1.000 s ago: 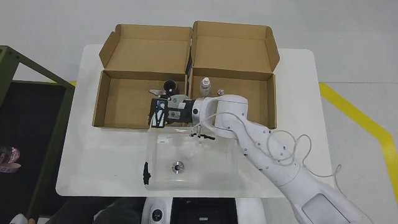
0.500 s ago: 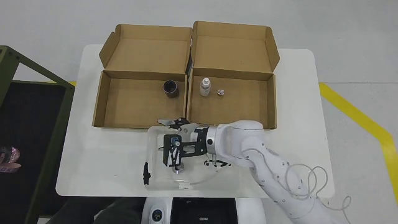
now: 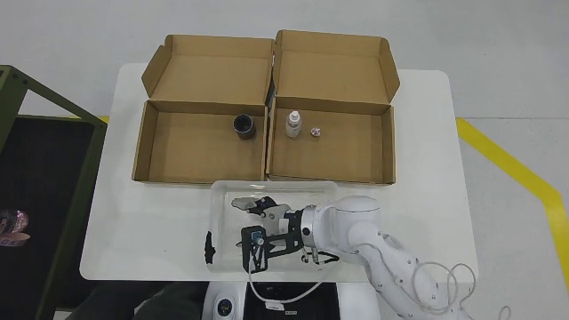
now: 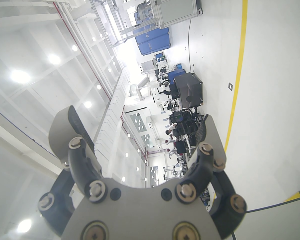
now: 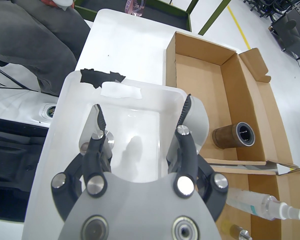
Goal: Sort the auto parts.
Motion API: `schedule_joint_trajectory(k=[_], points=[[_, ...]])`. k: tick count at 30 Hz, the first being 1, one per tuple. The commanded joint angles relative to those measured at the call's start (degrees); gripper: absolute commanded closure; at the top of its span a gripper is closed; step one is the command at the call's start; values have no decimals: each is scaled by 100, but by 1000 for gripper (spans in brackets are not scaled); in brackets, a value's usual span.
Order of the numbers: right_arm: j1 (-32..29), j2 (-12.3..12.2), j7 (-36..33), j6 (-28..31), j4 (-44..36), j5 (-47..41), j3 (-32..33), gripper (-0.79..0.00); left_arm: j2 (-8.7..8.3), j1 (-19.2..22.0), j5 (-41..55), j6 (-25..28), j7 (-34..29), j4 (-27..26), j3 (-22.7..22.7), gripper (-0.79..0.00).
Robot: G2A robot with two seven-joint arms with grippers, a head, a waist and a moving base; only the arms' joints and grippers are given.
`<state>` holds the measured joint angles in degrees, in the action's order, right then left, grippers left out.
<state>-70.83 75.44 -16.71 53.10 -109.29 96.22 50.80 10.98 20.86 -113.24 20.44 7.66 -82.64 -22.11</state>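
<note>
Brown and cylindrical, the bushing (image 3: pixel 243 125) lies in the left cardboard box (image 3: pixel 178 156) at 11 o'clock on the table. Your right gripper (image 3: pixel 258 236), which hung just beside it a second ago, has swung back to the clear tray (image 3: pixel 222 197) at 6 o'clock. Its jaws stand spread and empty. The small silver part (image 5: pixel 109 139) rests on the tray floor close by one finger. Treat that as one part sorted and the next pick starting. Your left gripper (image 4: pixel 140 116) points roughly sideways, fingers apart, holding nothing.

Right gripper (image 5: pixel 143 101) gone from cardboard box (image 3: pixel 178 153), now over tray (image 3: pixel 276 184)
</note>
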Motion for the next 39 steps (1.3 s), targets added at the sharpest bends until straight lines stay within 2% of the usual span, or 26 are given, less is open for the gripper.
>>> schedule_joint_trajectory(k=[1, 22, 29, 39], points=[[-42, -23, 46, 6, 46, 81, -16, -533, 0, 0, 0, 0, 0, 0, 0, -785], [111, -99, 229, -23, 775, 437, -412, -529, 0, 0, 0, 0, 0, 0, 0, -785], [222, -98, 272, -87, 1036, 445, -523, -557, 0, 0, 0, 0, 0, 0, 0, -785], [340, -96, 299, -165, 1312, 447, -666, -542, 0, 0, 0, 0, 0, 0, 0, -785]])
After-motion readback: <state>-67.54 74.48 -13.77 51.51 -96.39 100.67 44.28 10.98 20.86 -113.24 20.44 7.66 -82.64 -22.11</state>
